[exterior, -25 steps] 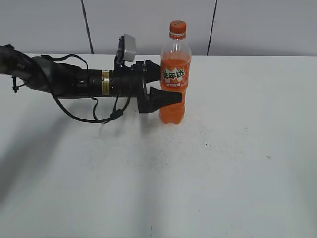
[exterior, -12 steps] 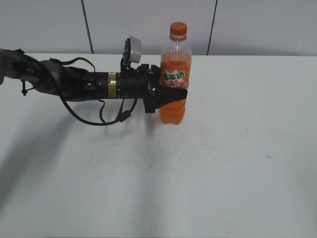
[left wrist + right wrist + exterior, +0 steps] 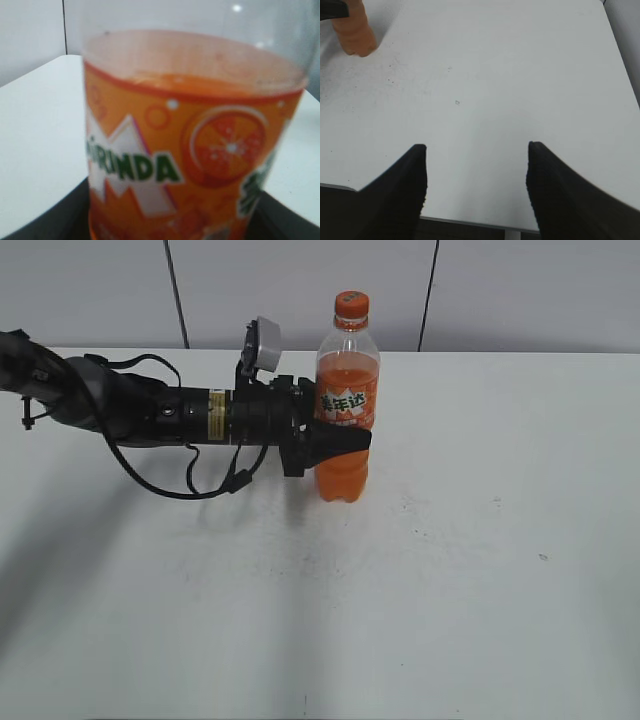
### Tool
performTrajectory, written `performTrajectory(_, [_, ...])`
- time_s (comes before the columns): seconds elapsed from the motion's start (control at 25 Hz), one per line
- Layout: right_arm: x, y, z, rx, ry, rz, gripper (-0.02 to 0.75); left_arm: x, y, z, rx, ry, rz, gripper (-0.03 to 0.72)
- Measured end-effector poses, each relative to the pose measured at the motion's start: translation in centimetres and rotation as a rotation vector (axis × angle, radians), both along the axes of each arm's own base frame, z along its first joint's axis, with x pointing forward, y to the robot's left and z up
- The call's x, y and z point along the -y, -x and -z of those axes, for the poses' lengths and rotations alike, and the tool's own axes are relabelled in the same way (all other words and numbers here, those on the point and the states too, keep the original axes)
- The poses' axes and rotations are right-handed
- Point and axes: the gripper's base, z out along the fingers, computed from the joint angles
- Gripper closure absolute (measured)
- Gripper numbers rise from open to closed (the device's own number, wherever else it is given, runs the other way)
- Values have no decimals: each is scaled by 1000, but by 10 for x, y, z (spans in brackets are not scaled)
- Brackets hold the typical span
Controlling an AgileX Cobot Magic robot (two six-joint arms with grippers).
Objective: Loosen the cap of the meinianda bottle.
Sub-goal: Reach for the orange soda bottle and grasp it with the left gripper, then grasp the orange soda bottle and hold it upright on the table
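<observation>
The meinianda bottle (image 3: 344,465) stands upright on the white table (image 3: 450,570), mostly full of orange drink, with its orange cap (image 3: 351,305) on top. My left gripper (image 3: 350,440) reaches in from the left and is shut on the bottle just below the label. In the left wrist view the bottle's label (image 3: 185,160) fills the frame, with the dark jaws (image 3: 172,222) at both lower corners. My right gripper (image 3: 476,170) is open and empty above the near table edge. The bottle's base (image 3: 355,32) shows far off at the top left of that view.
A grey panelled wall (image 3: 300,290) runs behind the table. The left arm and its cables (image 3: 150,415) lie low across the table's left side. The right arm is out of the exterior view.
My left gripper's jaws have closed round the bottle. Gripper and bottle have shifted a little to the left and towards the camera. The right gripper shows no earlier frame.
</observation>
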Motion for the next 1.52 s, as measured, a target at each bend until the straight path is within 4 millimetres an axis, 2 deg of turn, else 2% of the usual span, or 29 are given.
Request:
performTrajectory(0.52, [0,0,0,0,0,0,265,-26,64,-13,23,-106,26,266])
performTrajectory(0.68, [0,0,0,0,0,0,265,-28,76,-15,44,-106,21,266])
performTrajectory(0.84, [0,0,0,0,0,0,265,-30,86,-8,36,-103,-12,266])
performTrajectory(1.52, [0,0,0,0,0,0,265,-28,90,-6,49,-98,-26,266])
